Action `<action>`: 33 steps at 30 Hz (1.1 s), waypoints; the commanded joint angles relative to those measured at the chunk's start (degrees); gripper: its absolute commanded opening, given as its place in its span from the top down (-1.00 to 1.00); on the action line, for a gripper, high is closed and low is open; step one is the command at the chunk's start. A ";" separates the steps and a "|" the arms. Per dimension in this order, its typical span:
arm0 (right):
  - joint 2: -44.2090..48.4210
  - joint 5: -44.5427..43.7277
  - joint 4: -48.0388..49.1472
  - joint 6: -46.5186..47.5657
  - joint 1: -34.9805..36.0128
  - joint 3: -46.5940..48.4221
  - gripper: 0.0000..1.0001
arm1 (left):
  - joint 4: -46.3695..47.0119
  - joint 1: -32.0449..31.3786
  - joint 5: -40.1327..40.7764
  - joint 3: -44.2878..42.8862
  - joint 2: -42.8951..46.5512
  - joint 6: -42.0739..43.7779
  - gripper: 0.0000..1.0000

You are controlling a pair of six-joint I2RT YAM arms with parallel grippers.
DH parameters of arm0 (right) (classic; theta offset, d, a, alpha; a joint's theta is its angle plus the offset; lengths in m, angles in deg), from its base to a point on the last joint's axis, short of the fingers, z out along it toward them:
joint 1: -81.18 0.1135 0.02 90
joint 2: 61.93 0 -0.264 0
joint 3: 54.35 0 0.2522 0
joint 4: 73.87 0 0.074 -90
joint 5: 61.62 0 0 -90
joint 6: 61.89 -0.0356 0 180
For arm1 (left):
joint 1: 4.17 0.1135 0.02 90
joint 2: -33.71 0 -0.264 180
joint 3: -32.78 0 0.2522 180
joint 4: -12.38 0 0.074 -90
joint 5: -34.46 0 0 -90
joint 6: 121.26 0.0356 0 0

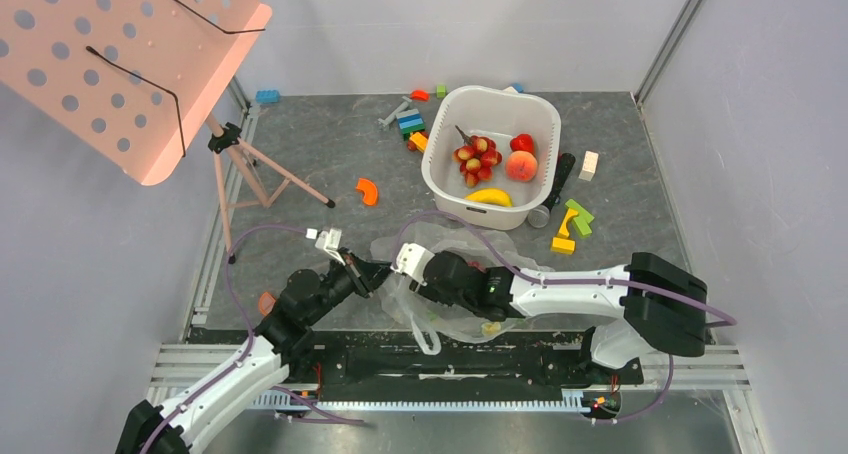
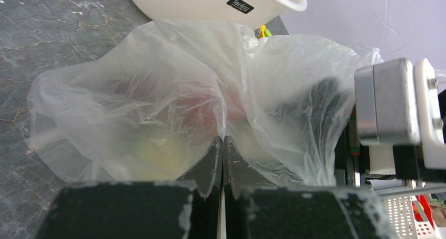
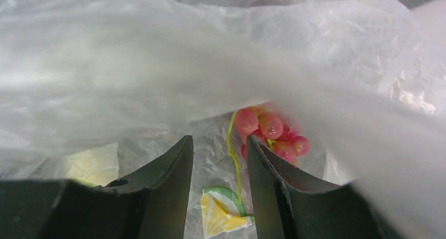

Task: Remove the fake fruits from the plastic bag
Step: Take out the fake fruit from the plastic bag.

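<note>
Right wrist view: the right gripper [image 3: 218, 144] sits inside the plastic bag [image 3: 158, 55], its jaws parted to a narrow gap with nothing clamped between them. Just beyond the fingertips lies a red grape bunch [image 3: 271, 131], its green stem trailing down through the gap. Below that, a pale wedge [image 3: 221, 218] with a green rim rests on the film. A second pale yellow piece [image 3: 92, 165] shows dimly through the film on the left.

In the left wrist view, the left gripper [image 2: 222, 144] is pinched tight on a fold of the bag. Red and yellowish shapes inside it are too blurred to name.

From the top external view, the bag lies crumpled on the grey surface [image 1: 320, 144] between the two arms, just in front of the white basin [image 1: 490, 92]. The basin holds another grape bunch [image 1: 477, 157], a red apple [image 1: 521, 142], a peach [image 1: 521, 165] and a yellow piece [image 1: 489, 196]. Toy blocks [image 1: 572, 224] lie scattered around the basin.
</note>
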State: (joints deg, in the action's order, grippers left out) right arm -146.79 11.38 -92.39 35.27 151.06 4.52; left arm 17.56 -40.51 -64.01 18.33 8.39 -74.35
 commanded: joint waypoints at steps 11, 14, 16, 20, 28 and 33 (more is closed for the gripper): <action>4.46 -7.44 10.52 -12.25 -1.45 -10.10 0.08 | -5.08 0.30 3.50 1.08 -5.13 0.65 0.96; 5.56 -7.59 11.71 -13.39 -2.31 -12.18 0.07 | -7.15 0.30 3.92 -0.58 -6.03 1.46 0.96; 6.61 -6.79 13.17 -14.14 -3.01 -13.85 0.07 | -8.24 0.30 4.23 -1.20 -5.68 1.89 0.96; 8.21 -5.23 16.44 -15.26 -4.18 -16.84 0.08 | -10.39 0.30 4.79 -1.68 -4.43 2.31 0.96; 7.48 -0.95 20.64 -15.66 -5.19 -19.17 0.09 | -13.06 0.30 6.69 -2.54 -6.03 1.97 0.96; 5.96 0.20 22.36 -16.57 -5.62 -19.83 0.08 | -12.17 0.28 6.98 -3.05 -9.51 1.63 0.96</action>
State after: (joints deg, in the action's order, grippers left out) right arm -139.75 9.92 -74.33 20.15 146.02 -14.41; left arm 4.91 -40.51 -58.61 17.28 0.83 -74.22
